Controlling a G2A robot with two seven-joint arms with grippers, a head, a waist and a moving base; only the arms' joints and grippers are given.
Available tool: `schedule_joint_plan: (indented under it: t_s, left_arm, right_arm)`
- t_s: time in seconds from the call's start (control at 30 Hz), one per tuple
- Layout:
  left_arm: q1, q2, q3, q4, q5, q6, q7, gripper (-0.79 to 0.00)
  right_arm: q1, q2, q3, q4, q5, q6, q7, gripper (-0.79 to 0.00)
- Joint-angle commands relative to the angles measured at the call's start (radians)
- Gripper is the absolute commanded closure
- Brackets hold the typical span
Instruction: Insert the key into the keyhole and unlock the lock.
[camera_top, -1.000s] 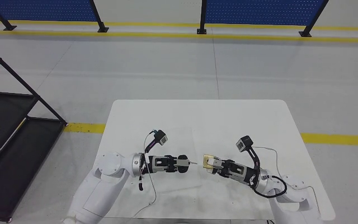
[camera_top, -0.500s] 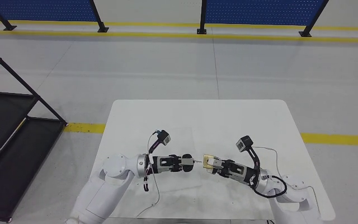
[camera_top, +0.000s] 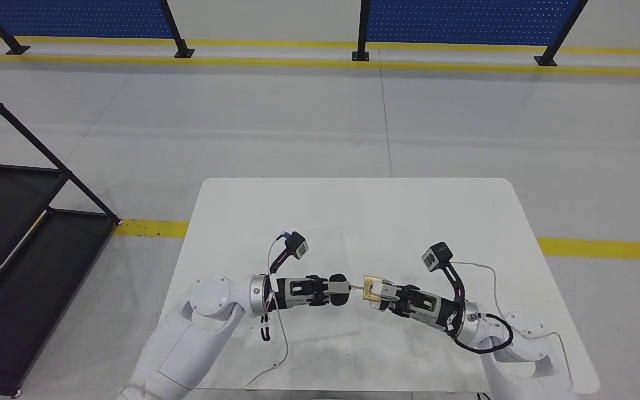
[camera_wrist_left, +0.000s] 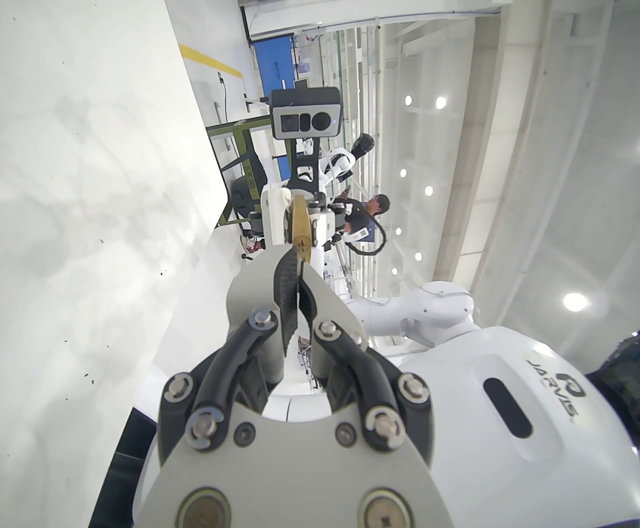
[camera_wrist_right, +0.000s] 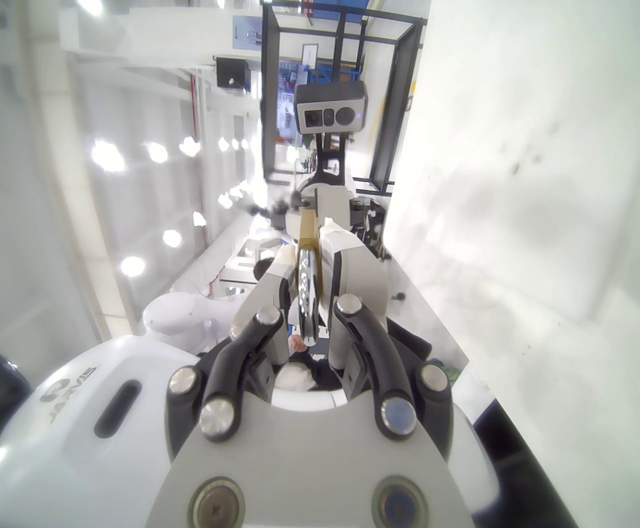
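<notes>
A small brass padlock (camera_top: 371, 290) is held well above the white table (camera_top: 450, 220), with my right gripper (camera_top: 384, 294) shut on it. In the right wrist view the lock's brass body (camera_wrist_right: 305, 234) sticks out beyond the white pads and its silver shackle points back toward the wrist. My left gripper (camera_top: 341, 291) faces it from the left, shut on a thin silver key (camera_top: 353, 291). In the left wrist view the key (camera_wrist_left: 300, 264) sticks out between the black pads, and its tip meets the keyhole face of the padlock (camera_wrist_left: 301, 231). How deep the key sits cannot be seen.
Both arms reach over the front half of the table, their grippers meeting near its middle. Cables (camera_top: 272, 345) trail from each wrist. A black rack (camera_top: 40, 230) stands on the floor to the left, off the table.
My left gripper has moved to the right with the key, closing the gap until the key tip reaches the padlock. The right gripper and the lock have stayed in place.
</notes>
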Motion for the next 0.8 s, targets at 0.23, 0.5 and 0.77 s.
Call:
schedule_joint_plan:
  t_s: [0.23,0.5,0.77]
  left_arm:
    - [-0.013,0.003,0.015,0.012,-0.014,0.000,-0.007,0.000]
    - [-0.005,0.013,-0.014,0.003,-0.023,-0.002,-0.025,0.000]
    - [0.050,0.033,-0.096,-0.043,-0.036,0.013,-0.060,0.000]
  right_arm:
    - [0.000,0.000,0.000,0.000,0.000,0.000,0.000,0.000]
    - [0.000,0.000,0.000,0.000,0.000,0.000,0.000,0.000]
    - [0.000,0.000,0.000,0.000,0.000,0.000,0.000,0.000]
